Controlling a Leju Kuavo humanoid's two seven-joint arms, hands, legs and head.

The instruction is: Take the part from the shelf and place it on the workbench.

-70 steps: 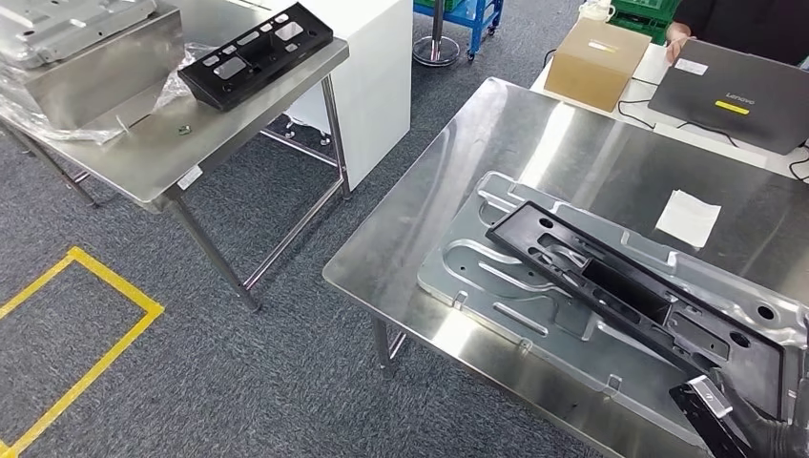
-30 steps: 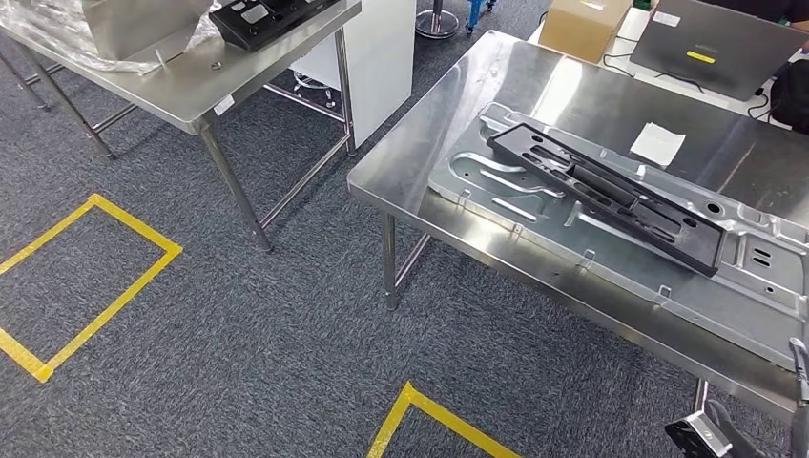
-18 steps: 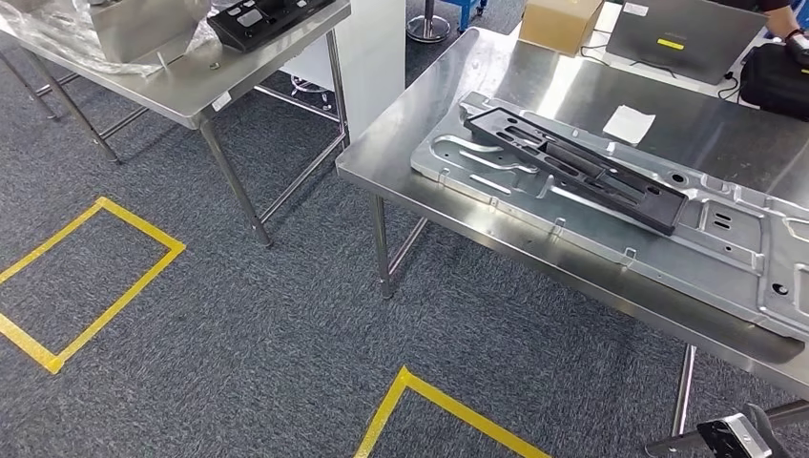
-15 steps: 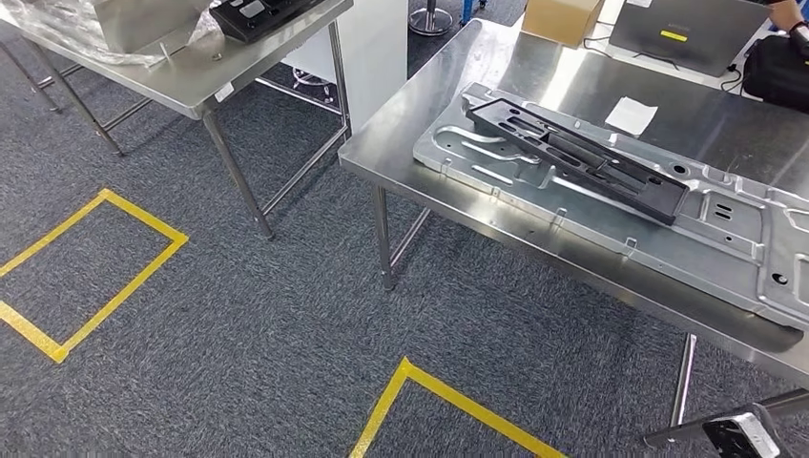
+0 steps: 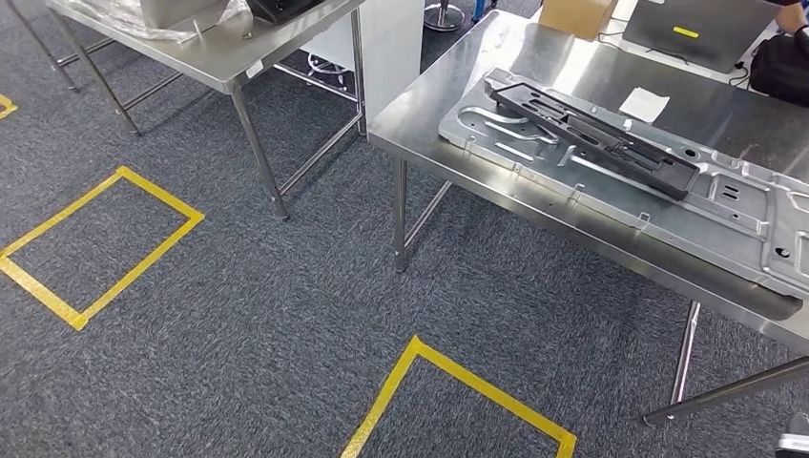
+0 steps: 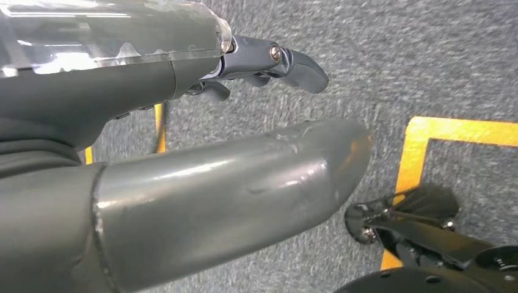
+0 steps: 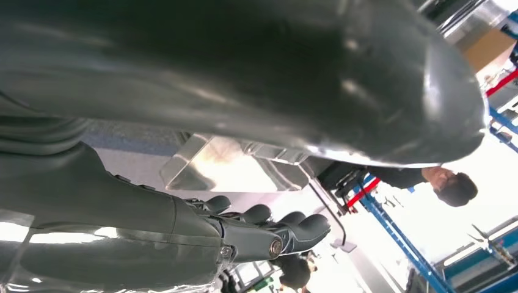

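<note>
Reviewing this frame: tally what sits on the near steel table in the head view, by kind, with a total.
Black plastic part: 1
Stamped metal panel: 1
White paper slip: 1
Total: 3
The table's far right end runs out of frame, so this covers the visible stretch.

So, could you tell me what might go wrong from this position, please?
The black part lies on the silver panel, not on bare workbench; a bump could slide it. The panel reaches close to the bench's near edge, so it might get knocked. The left robot hand hangs empty over the carpet beside the robot's own dark body parts and could brush them.
</note>
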